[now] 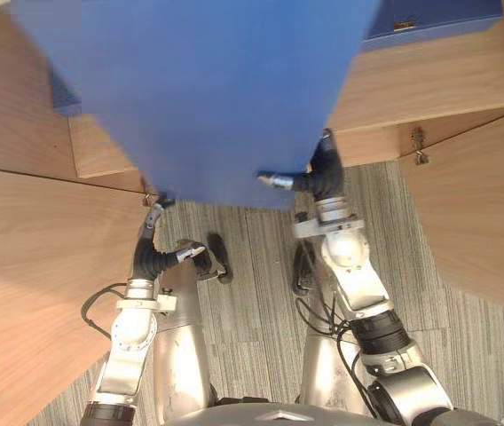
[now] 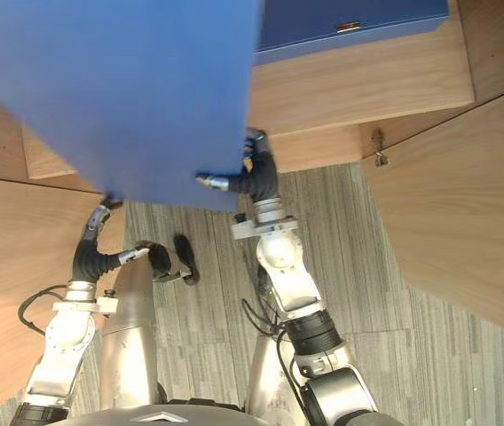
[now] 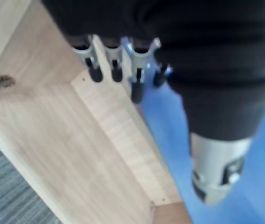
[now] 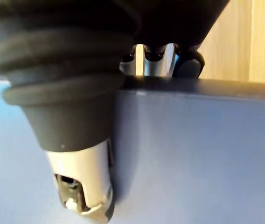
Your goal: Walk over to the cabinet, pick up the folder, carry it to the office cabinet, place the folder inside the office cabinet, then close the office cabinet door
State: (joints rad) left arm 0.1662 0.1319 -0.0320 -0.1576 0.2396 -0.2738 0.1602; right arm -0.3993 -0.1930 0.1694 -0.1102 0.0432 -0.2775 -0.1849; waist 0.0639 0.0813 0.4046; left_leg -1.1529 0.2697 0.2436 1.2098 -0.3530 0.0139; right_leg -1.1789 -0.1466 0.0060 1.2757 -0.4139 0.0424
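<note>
Wood fills the left side: the open left door (image 1: pixel 39 266) of the office cabinet lies at 8 o'clock in the head views. Beside its inner edge the left hand (image 1: pixel 153 251) comes up from 7 o'clock and reaches the lower left corner of the blue folder (image 1: pixel 208 89). In the left wrist view its fingers (image 3: pixel 116 70) are quite straight and lie close side by side, with the tips at the folder's edge and the cabinet wood behind them. The thumb (image 3: pixel 216 172) stands apart from them and does not close on anything.

The folder is raised near the camera and covers the head views from 10 to 12 o'clock. It is in front of the open cabinet, above the grey carpet (image 1: pixel 261 266), and it hides much of the inside.

The right hand (image 1: pixel 323 177) holds the folder at its lower right corner, near the centre of the view. Its thumb (image 1: pixel 274 180) lies flat on the near blue face. In the right wrist view the fingers (image 4: pixel 151 58) hook over the folder's edge to the far side, so the sheet is pinched between fingers and thumb.

At 1 o'clock a wooden shelf (image 1: pixel 429 80) carries a second blue case (image 1: pixel 438 19) with a small metal clasp. A hinge (image 1: pixel 419 146) sits below it, and the open right door (image 1: pixel 483 213) stands at 3 o'clock.
</note>
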